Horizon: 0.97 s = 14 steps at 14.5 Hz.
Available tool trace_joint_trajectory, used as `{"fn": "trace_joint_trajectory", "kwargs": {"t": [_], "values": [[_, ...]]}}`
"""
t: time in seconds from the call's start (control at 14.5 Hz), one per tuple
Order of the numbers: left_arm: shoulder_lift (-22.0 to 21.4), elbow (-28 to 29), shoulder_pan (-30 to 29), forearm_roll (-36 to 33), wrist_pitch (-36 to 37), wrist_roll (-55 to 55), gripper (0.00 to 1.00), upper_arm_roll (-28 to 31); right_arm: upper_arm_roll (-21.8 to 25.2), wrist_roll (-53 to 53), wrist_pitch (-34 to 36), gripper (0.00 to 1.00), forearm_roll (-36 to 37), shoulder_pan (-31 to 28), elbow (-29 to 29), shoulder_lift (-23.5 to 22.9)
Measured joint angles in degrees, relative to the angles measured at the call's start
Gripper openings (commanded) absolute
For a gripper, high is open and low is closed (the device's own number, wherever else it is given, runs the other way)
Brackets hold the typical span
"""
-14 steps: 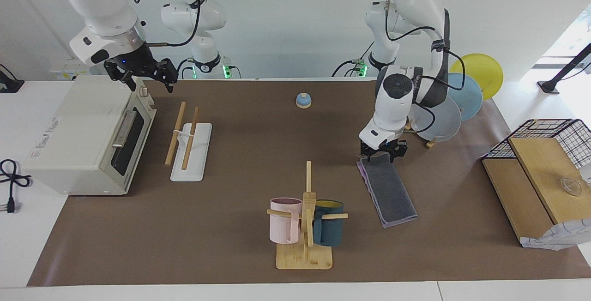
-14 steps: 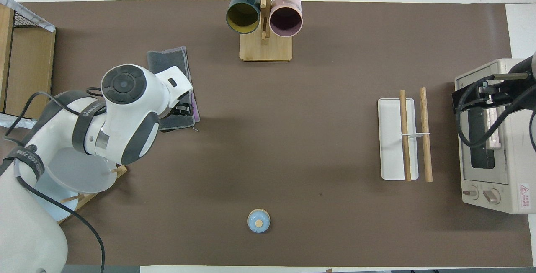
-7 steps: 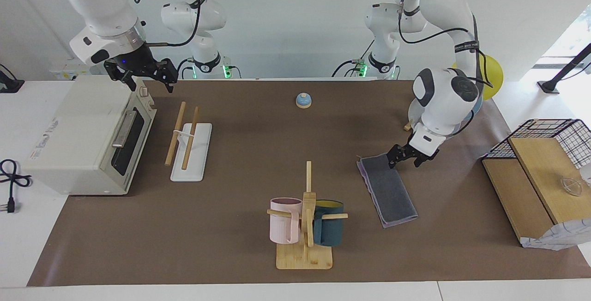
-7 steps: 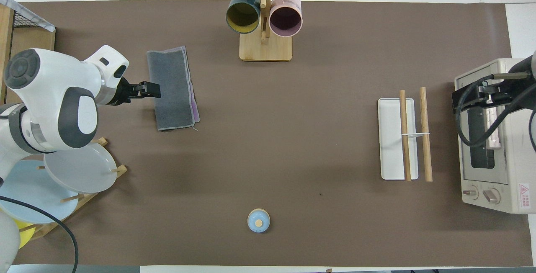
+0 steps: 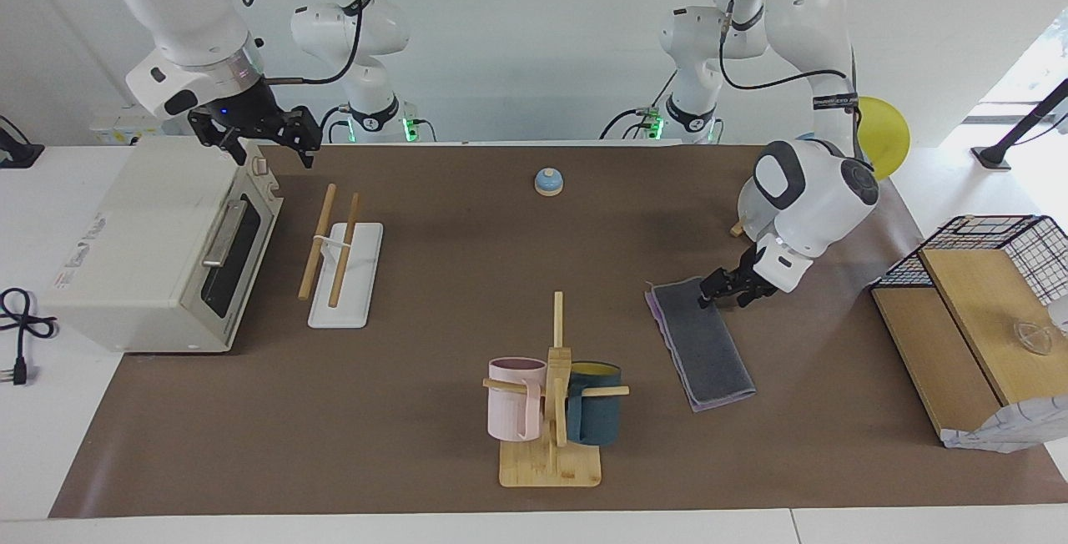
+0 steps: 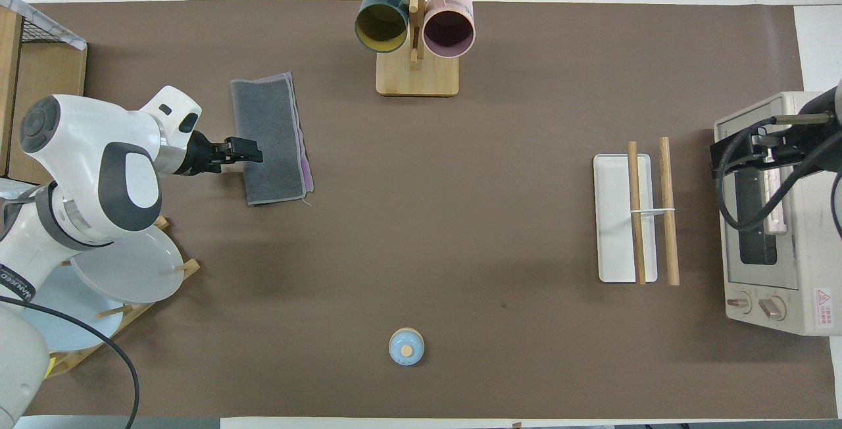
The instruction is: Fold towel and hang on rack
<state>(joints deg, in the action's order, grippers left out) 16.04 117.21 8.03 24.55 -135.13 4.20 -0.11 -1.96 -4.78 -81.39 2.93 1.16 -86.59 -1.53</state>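
The towel (image 5: pixel 705 344) lies folded into a long strip on the brown mat, dark grey face up with a purple edge showing, beside the mug tree toward the left arm's end; it also shows in the overhead view (image 6: pixel 273 133). My left gripper (image 5: pixel 716 292) is low at the towel's long edge, at the end nearer the robots, and points nearly straight down. The rack (image 5: pixel 334 252) with two wood rods on a white base stands in front of the toaster oven (image 6: pixel 635 212). My right gripper (image 5: pixel 267 143) waits open above the oven's top corner (image 6: pixel 750 149).
A bamboo mug tree (image 5: pixel 552 394) holds a pink and a dark-blue mug. A toaster oven (image 5: pixel 150 244) stands at the right arm's end. A plate stand with plates (image 6: pixel 118 264) and a wood-and-wire shelf (image 5: pixel 976 294) are at the left arm's end. A small blue bell (image 5: pixel 547 182) sits near the robots.
My left arm swung from over the towel's near end out to the towel's side, then edged in against its long edge. The towel and right arm have not moved.
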Motion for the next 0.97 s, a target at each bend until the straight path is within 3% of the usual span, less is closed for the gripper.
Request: {"fn": "trace_joint_trajectory", "kwargs": {"t": [0.41, 0.76, 0.97], "values": [[1.48, 0.00, 0.65, 0.20, -0.57, 0.00, 0.82, -0.24, -0.56, 0.00, -0.72, 1.00, -4.23, 0.11, -0.46, 0.07], [1.48, 0.06, 0.78, 0.29, -0.52, 0.01, 0.79, -0.44, -0.55, -1.57, -8.13, 1.00, -9.99, 0.11, -10.35, 3.49], [1.47, 0.10, 0.79, 0.29, -0.52, 0.00, 0.69, -0.44, -0.54, -3.21, -9.25, 1.00, -11.56, 0.10, -12.69, 5.02]]}}
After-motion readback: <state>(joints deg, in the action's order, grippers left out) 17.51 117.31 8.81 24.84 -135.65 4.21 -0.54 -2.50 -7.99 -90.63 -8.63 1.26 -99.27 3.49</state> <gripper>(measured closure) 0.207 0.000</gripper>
